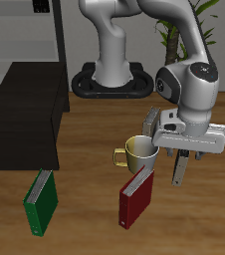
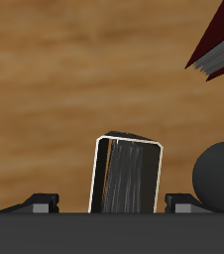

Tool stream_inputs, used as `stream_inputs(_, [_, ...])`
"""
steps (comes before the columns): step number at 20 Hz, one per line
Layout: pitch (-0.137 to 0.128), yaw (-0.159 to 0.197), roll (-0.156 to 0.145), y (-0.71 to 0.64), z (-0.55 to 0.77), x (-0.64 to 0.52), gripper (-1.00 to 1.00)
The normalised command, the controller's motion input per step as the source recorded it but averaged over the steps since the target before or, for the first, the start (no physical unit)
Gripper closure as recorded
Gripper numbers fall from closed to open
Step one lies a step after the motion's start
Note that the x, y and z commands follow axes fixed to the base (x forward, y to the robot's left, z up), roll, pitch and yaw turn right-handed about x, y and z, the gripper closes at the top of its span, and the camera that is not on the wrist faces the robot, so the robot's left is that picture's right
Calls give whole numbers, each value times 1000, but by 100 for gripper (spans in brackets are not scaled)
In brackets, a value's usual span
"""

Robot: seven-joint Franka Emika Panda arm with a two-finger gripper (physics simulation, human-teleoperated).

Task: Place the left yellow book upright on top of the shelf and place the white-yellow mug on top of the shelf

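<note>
The gripper [image 1: 179, 161] hangs over the table's front, its jaws either side of the left yellow book [image 2: 127, 177], which stands on end, grey page edges showing; I cannot tell whether they press it. The white-yellow mug [image 1: 137, 152] sits upright at the gripper's 9 o'clock, the red book [image 1: 136, 195] at the mug's 6, the shelf [image 1: 25, 125] farther off towards 9
</note>
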Motion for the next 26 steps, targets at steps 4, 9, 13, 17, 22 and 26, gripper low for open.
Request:
stream_inputs(4, [9, -4, 7, -20, -41, 9, 100])
stream_inputs(9, [-11, 4, 17, 11, 126, -28, 100])
stream_inputs(13, [-29, -6, 27, -6, 388, -94, 100])
stream_inputs(17, [-43, -32, 16, -79, 536, -140, 100])
stream_inputs(22, [-89, -36, 8, -188, 995, -368, 100])
stream_inputs(26, [-36, -6, 10, -196, 526, -277, 100])
